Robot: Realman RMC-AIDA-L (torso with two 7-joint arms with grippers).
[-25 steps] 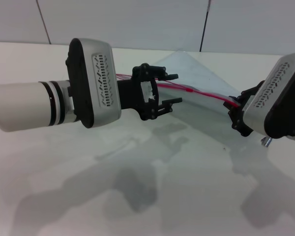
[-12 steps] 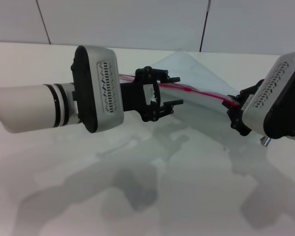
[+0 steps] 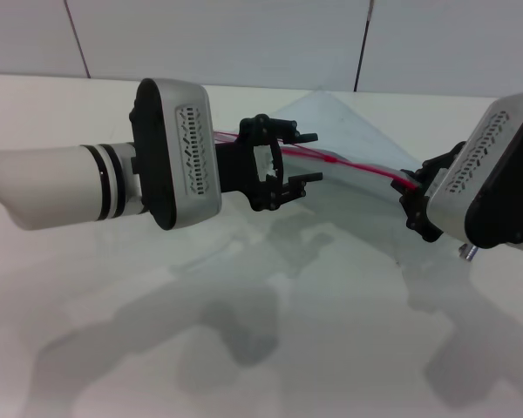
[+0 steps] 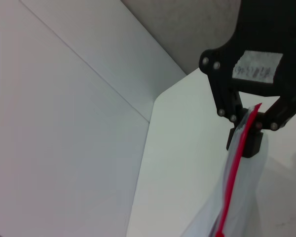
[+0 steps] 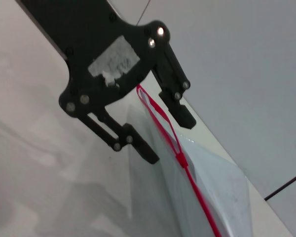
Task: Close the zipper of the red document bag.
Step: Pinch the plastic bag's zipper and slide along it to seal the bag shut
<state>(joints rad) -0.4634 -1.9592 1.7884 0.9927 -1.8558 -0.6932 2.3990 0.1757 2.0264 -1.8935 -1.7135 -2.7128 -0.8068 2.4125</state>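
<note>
A: Two grippers, one zipper. Item one?

B: Left gripper: jaws spread, one finger on each side of the zipper, not gripping it. It sits near the zipper's left end.

A: Item two?

B: Right gripper: pressed together on the zipper's far end, holding it off the table. The left wrist view shows the red strip pinched between its tips.

A: The zipper itself?

B: One red line on the bag, its long axis running straight from the left gripper to the right one. A thicker red spot, probably the slider, lies on it just past the left fingertips, toward the right gripper.

A: Nearer arm?

B: Left. In my judgement it must close on that spot, then travel along the zipper. Which direction closes it, I cannot tell.
</note>
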